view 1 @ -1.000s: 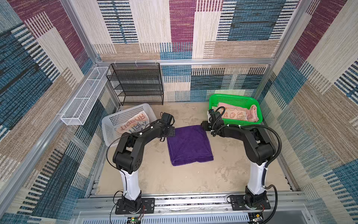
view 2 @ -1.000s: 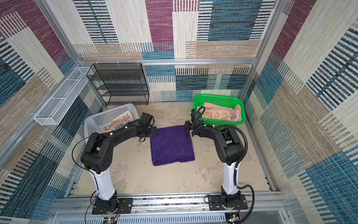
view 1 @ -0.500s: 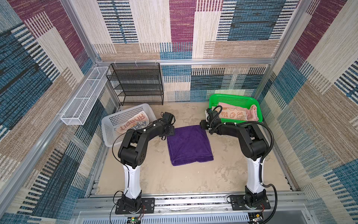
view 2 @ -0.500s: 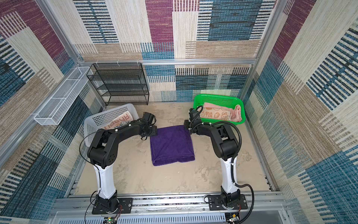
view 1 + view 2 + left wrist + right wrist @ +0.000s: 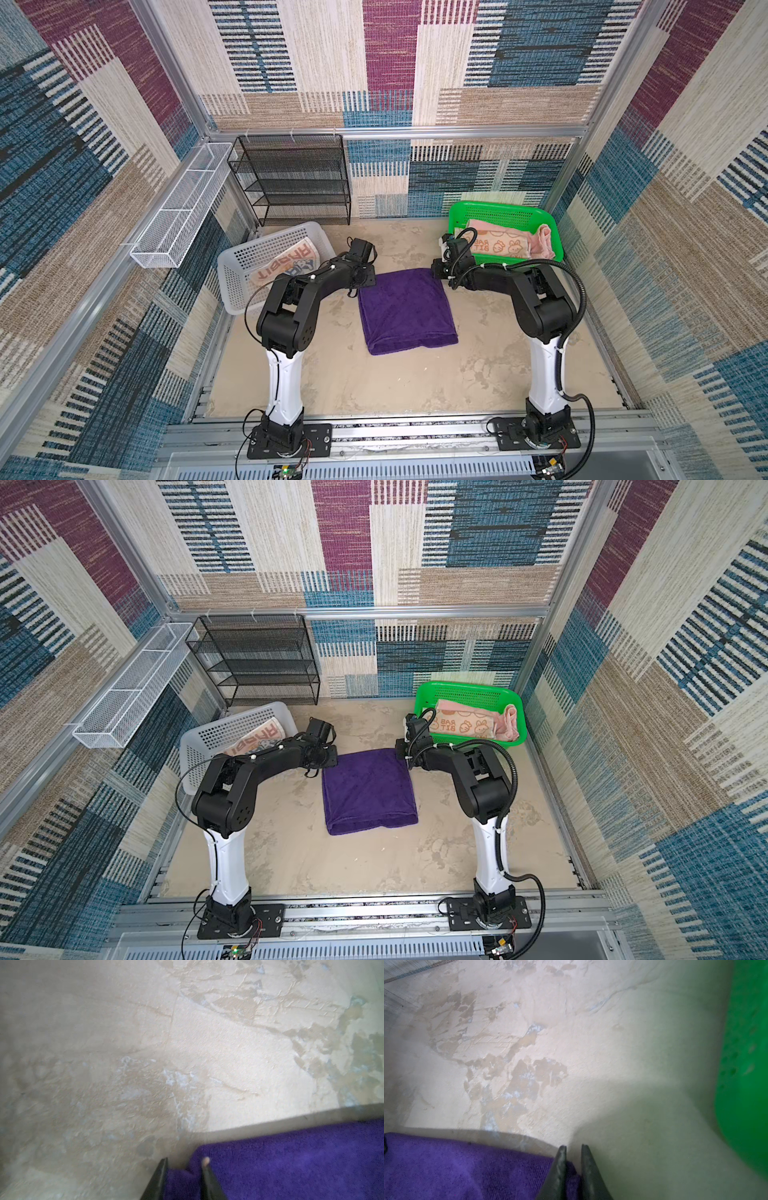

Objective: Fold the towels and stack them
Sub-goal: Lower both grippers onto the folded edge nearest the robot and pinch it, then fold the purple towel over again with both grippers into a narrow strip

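Note:
The deep purple towel (image 5: 405, 311) (image 5: 368, 789) lies folded flat in the middle of the table. My left gripper (image 5: 362, 284) (image 5: 185, 1160) is at its far left corner and shut on a fold of the purple cloth (image 5: 291, 1157). My right gripper (image 5: 436, 272) (image 5: 573, 1147) is at the far right corner, its jaws pinched on the purple towel's edge (image 5: 456, 1167). The whitish RABBIT towel (image 5: 286, 266) sits in the white basket (image 5: 232, 286). The orange cartoon towel (image 5: 498, 245) and the pink towel (image 5: 544, 243) lie in the green basket (image 5: 498, 206).
A black mesh shelf (image 5: 299, 183) stands against the back wall. A white wire tray (image 5: 178, 208) hangs on the left wall. The green basket's wall (image 5: 745, 1064) is close beside my right gripper. Bare beige table (image 5: 395, 382) lies in front of the purple towel.
Both grippers have closed from open onto the far corners of the purple towel. The arms shifted only slightly, and the towel has not moved.

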